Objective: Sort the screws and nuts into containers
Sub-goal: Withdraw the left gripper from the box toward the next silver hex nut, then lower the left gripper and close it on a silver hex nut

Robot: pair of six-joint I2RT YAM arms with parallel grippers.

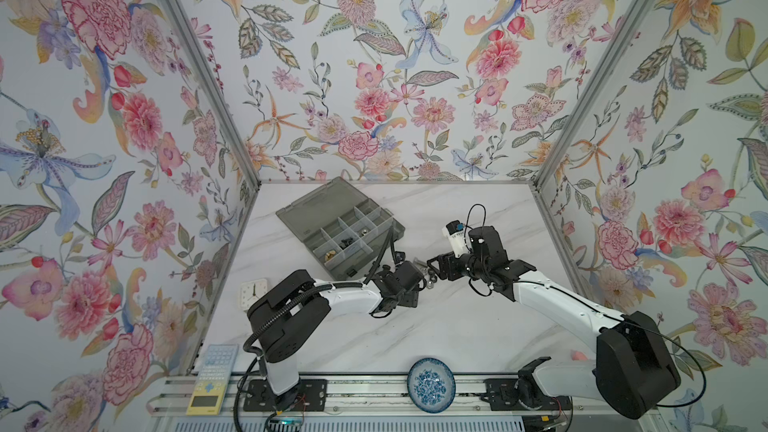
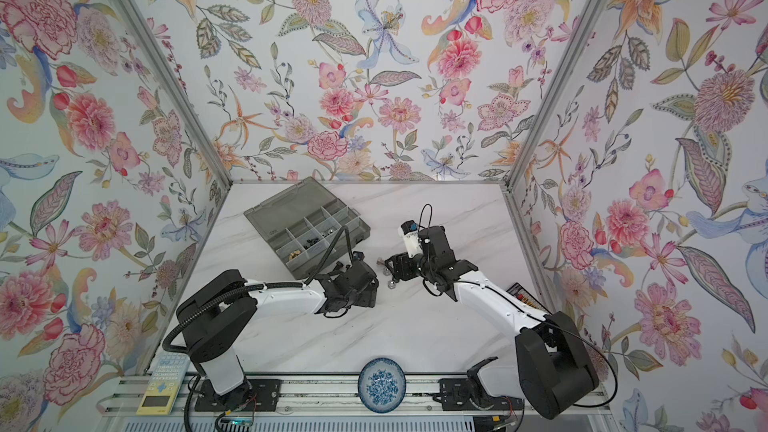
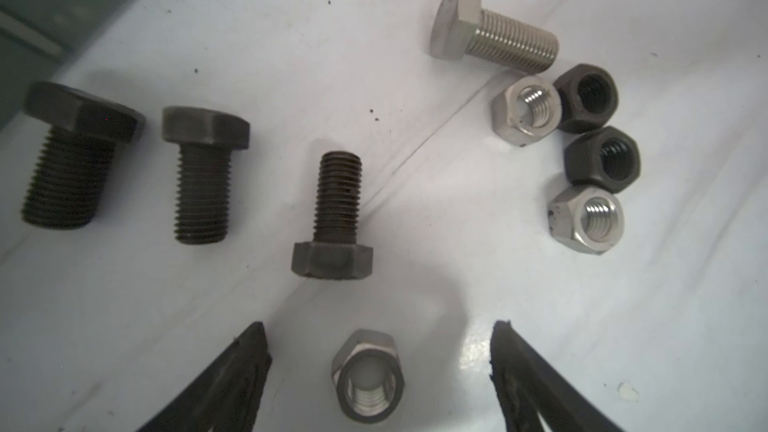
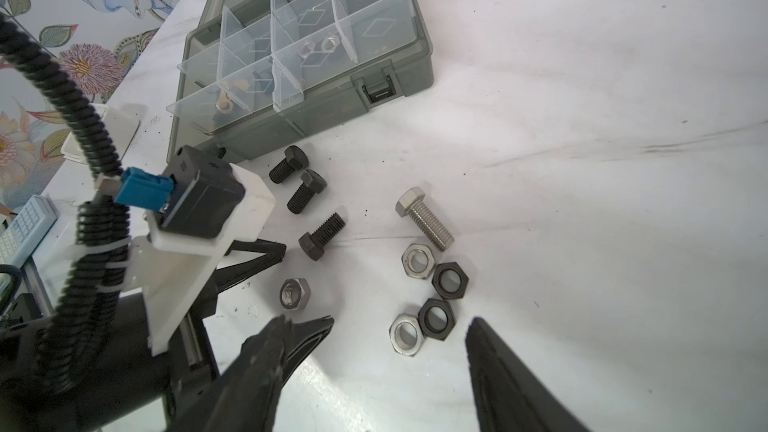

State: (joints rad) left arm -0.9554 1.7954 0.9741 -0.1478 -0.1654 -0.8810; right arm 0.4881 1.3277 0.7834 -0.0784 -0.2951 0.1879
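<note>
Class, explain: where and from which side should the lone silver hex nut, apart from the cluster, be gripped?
Grip two opposite outer flats, coming straight down from above. The lone silver nut seems to lie flat, bore up, and the open left pincer straddles it.

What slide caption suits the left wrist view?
Open left hand straddles a lone silver nut; three black bolts, one silver bolt, four nuts beyond.

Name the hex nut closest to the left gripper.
The lone silver nut, straddled by the left gripper; the other four nuts cluster beside the silver bolt.
</note>
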